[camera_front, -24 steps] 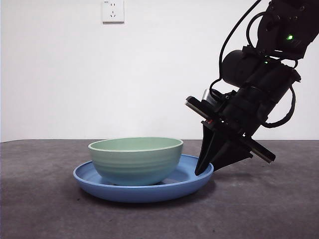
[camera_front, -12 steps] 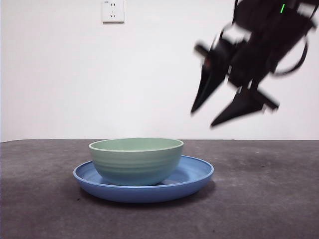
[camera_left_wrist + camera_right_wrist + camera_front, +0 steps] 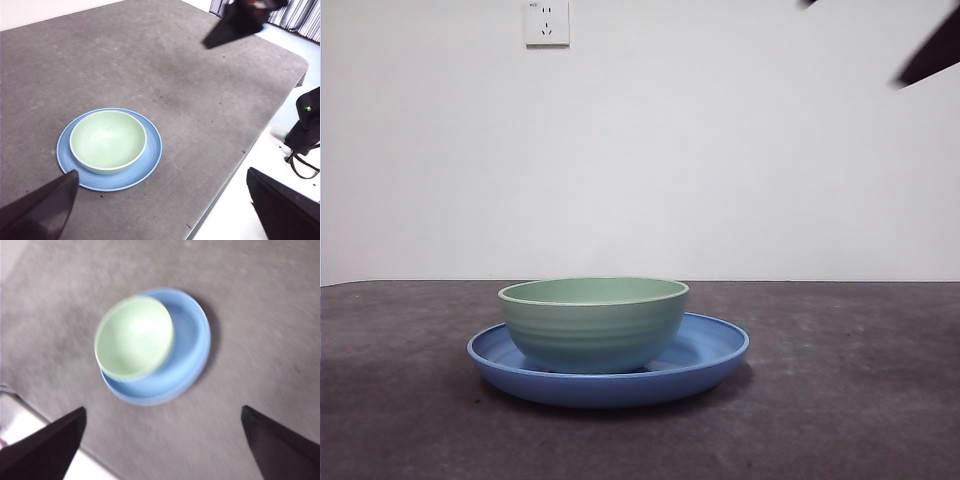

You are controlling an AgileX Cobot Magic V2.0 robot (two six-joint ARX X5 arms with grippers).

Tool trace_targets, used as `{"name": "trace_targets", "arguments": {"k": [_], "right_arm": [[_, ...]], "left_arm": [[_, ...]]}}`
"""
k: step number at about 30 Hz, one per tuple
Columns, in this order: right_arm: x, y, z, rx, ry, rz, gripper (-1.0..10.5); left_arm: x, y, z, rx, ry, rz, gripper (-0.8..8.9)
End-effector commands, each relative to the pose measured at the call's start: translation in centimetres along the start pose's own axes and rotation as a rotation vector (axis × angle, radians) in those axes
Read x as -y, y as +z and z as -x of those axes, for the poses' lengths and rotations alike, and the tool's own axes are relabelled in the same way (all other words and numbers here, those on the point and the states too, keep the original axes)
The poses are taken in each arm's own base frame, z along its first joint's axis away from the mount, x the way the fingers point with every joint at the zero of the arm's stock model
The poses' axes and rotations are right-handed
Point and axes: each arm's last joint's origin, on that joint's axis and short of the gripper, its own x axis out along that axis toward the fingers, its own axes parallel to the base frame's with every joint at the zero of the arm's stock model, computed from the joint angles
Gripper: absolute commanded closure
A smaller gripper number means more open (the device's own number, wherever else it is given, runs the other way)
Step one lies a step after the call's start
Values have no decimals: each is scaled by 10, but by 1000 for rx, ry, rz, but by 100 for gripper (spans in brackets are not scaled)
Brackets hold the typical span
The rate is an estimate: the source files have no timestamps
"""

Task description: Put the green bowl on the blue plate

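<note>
The green bowl stands upright inside the blue plate on the dark table, off-centre toward one side of the plate. No gripper touches either one. My right gripper is open and empty, high above the bowl and plate. It shows in the front view only as a black tip at the top right corner. My left gripper is open and empty, raised well away from the bowl and plate.
A white wall socket sits high on the back wall. The table's edge runs beside a light floor, where a black device with cables stands. The right gripper hangs over the table's far part.
The right gripper has lifted from beside the plate's rim, up and to the right, until only its tip shows. The bowl and plate have not moved.
</note>
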Motion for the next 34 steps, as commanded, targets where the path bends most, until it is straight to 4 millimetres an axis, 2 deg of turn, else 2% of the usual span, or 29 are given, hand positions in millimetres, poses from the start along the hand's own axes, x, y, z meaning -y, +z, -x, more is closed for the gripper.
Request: {"name": "trace_targets", "arguments": {"k": [1, 9, 15, 20, 29, 30, 32, 33, 34], "right_arm": [[-6, -15, 22, -9, -26, 68, 395], [-14, -67, 77, 54, -1, 142, 394], [-16, -95, 100, 126, 15, 195, 394], [-17, -105, 108, 163, 44, 209, 395], [-17, -106, 108, 166, 44, 210, 395], [-17, -106, 108, 165, 43, 210, 396], [-17, -106, 108, 162, 43, 208, 428], [-17, -107, 108, 160, 43, 208, 509], [-16, -107, 108, 158, 43, 207, 641]], "left_arm": [[1, 3, 1, 17, -6, -6, 188], [1, 3, 1, 16, -6, -6, 188], [1, 3, 1, 15, -6, -6, 188], [1, 3, 1, 11, -6, -5, 189], [1, -1, 1, -27, -5, 7, 200], [1, -1, 1, -28, -5, 8, 224], [1, -1, 1, -29, -5, 8, 361], [1, -1, 1, -31, -5, 9, 508], [1, -2, 1, -34, -5, 9, 648]]}}
